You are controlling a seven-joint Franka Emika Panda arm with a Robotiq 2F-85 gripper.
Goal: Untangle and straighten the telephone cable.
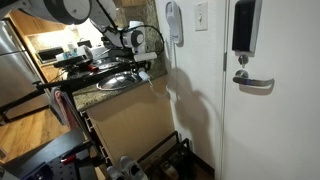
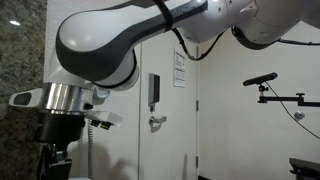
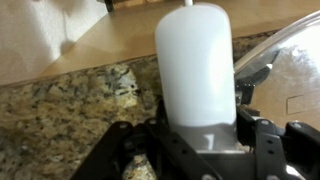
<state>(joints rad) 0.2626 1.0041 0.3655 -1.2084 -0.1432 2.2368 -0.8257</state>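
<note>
In the wrist view a smooth white handset (image 3: pixel 195 65) stands lengthwise between my gripper's (image 3: pixel 193 140) dark fingers (image 3: pixel 122 145) and fills the gap, its sides meeting both of them. A short whitish stub of the telephone cable (image 3: pixel 186 3) leaves the handset's far end; the rest of the cable is out of that view. In an exterior view my gripper (image 1: pixel 143 68) hangs at the granite counter's corner, below and left of the white wall phone (image 1: pixel 174 22). The cable runs from the wall phone down to the handset there. The other camera shows my arm and gripper (image 2: pixel 58 135) up close.
Speckled granite counter (image 3: pixel 60 115) lies under the gripper, with a shiny round dish or lid (image 1: pixel 117 80) beside it. Right of the wall phone is a white door (image 1: pixel 270 120) with a lever handle (image 1: pixel 255 82). Shoes sit on a low rack (image 1: pixel 165 160) under the counter's end.
</note>
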